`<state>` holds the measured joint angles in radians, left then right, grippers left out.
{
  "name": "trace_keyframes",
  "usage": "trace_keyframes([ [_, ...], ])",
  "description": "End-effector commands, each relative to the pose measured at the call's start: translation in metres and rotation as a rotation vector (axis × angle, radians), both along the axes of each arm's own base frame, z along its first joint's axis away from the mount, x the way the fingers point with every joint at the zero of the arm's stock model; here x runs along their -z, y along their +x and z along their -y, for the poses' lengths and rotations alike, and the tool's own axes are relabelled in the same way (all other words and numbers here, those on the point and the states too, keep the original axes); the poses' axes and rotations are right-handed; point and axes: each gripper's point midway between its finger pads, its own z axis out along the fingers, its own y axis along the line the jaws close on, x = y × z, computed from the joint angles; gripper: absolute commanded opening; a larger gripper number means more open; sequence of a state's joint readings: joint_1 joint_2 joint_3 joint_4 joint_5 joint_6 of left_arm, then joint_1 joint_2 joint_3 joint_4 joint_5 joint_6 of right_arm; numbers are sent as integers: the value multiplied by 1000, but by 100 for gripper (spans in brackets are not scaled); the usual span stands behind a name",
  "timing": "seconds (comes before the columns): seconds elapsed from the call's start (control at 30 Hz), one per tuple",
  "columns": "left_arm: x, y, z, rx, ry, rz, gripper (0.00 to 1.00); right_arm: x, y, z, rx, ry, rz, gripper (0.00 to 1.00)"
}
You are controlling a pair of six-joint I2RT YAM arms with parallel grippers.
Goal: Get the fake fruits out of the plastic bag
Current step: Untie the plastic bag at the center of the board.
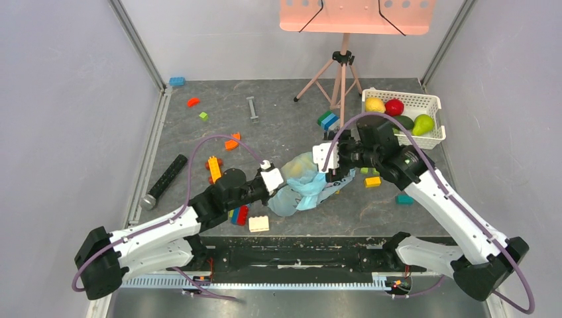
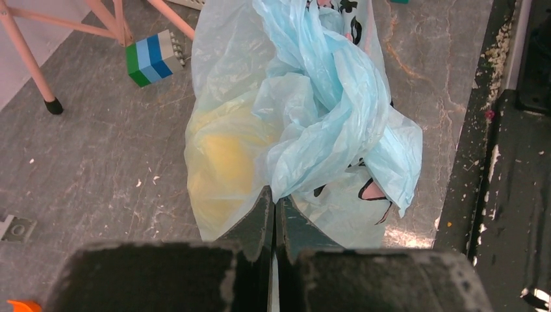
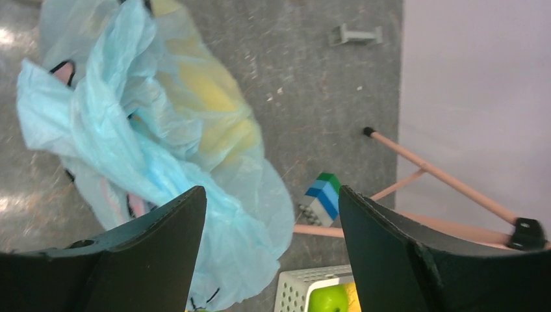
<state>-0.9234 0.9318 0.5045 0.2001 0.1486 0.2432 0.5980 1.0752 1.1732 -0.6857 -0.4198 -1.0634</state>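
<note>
The light-blue plastic bag (image 1: pixel 301 185) is held up crumpled over the grey table between both grippers. It also shows in the left wrist view (image 2: pixel 325 110) and the right wrist view (image 3: pixel 130 130). A yellow fruit (image 2: pixel 224 156) shows through the bag's skin, also in the right wrist view (image 3: pixel 208 91); other fruits are in a basket. My left gripper (image 2: pixel 274 195) is at the bag's near-left end (image 1: pixel 275 179), jaws shut on a twisted fold of the bag. My right gripper (image 3: pixel 273 195) is open wide just above the bag's far right edge (image 1: pixel 329 164), holding nothing.
A white slotted basket (image 1: pixel 432 138) holding several fruits stands at the back right, its corner in the right wrist view (image 3: pixel 299 286). A pink tripod (image 1: pixel 341 73) and a green-blue block (image 1: pixel 327 120) stand behind the bag. Loose blocks (image 1: pixel 240 215) and a black cylinder (image 1: pixel 166 180) lie at left.
</note>
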Motion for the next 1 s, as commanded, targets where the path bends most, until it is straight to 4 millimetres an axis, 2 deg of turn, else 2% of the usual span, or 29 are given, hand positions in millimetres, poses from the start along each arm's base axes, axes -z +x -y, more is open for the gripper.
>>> trace_keyframes([
  [0.0,-18,3,8,62,9,128,2,20,-17,12,-77,-131,-51,78],
  [0.2,-14,6,13,77,33,127,2,40,-24,20,-81,-189,-93,78],
  [0.33,-11,5,15,89,38,122,2,53,-25,19,-101,-205,-111,77],
  [0.73,-11,4,15,93,31,131,2,77,-7,9,-113,-270,-148,76],
  [0.83,-12,4,15,93,31,133,2,84,-4,11,-98,-293,-166,74],
  [0.97,-12,4,15,92,31,132,2,92,0,16,-63,-323,-185,66],
])
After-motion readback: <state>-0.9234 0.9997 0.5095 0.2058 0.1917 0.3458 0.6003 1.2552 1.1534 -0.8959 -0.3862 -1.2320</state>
